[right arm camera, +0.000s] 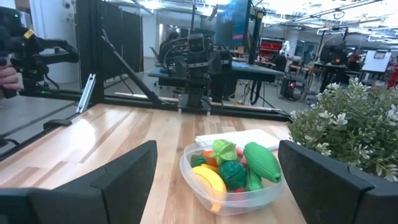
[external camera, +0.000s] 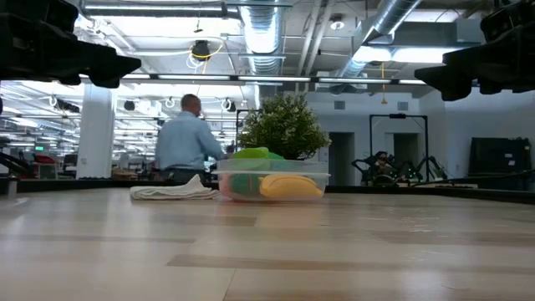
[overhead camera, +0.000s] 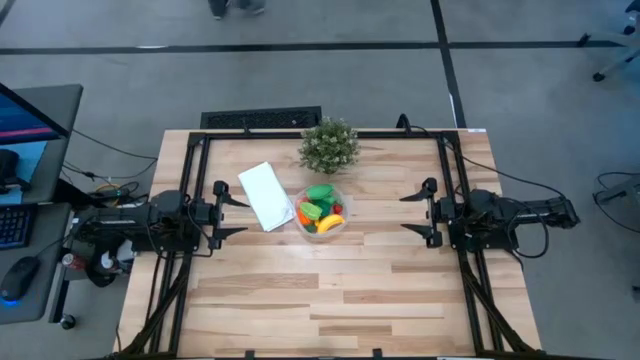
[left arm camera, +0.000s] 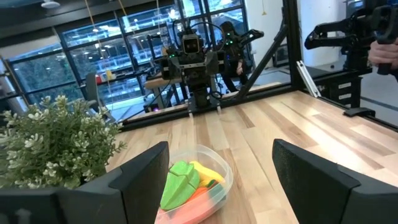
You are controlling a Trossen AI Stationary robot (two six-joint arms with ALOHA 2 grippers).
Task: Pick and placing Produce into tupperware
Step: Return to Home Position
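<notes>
The round clear tupperware [overhead camera: 320, 211] stands on the table's far middle, filled with produce [right arm camera: 235, 169]: green pieces, a yellow banana [external camera: 290, 186], red and orange bits. My left gripper [overhead camera: 240, 217] waits open at the table's left side, raised and level, its fingers pointing at the tupperware. My right gripper [overhead camera: 410, 212] waits open at the right side, raised and level, facing the tupperware [right arm camera: 230, 177] as well. Neither gripper has anything between its fingers.
A folded white cloth [overhead camera: 266, 195] lies just left of the tupperware. A bushy green potted plant [overhead camera: 329, 146] stands behind it at the far edge. A person [external camera: 187, 140] shows in the room beyond the table. Bare wood lies toward the near edge.
</notes>
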